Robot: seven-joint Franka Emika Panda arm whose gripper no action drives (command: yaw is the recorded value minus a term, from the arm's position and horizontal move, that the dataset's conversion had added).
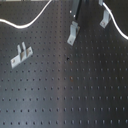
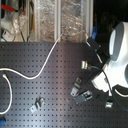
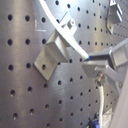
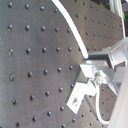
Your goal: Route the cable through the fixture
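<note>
The white cable (image 1: 30, 22) curves across the black perforated board (image 1: 65, 90) from the first exterior view's left and leaves at the top. In the second exterior view the cable (image 2: 47, 60) rises toward the gripper (image 2: 90, 43). In both wrist views the gripper (image 3: 92, 61) (image 4: 90, 59) is shut on the cable (image 3: 62, 30) (image 4: 72, 25), which runs in a slack curve from the fingertips. A metal bracket fixture (image 3: 52, 52) (image 4: 82, 96) stands just beside the held cable. In the first exterior view the gripper (image 1: 75, 19) hangs right above this fixture (image 1: 73, 34).
Other metal brackets stand on the board: a two-pronged one (image 1: 21, 54) (image 2: 37, 105) toward the left and one (image 1: 105, 17) at the back right. The same white cable also runs along the right. The white arm (image 2: 117, 50) fills the second exterior view's right.
</note>
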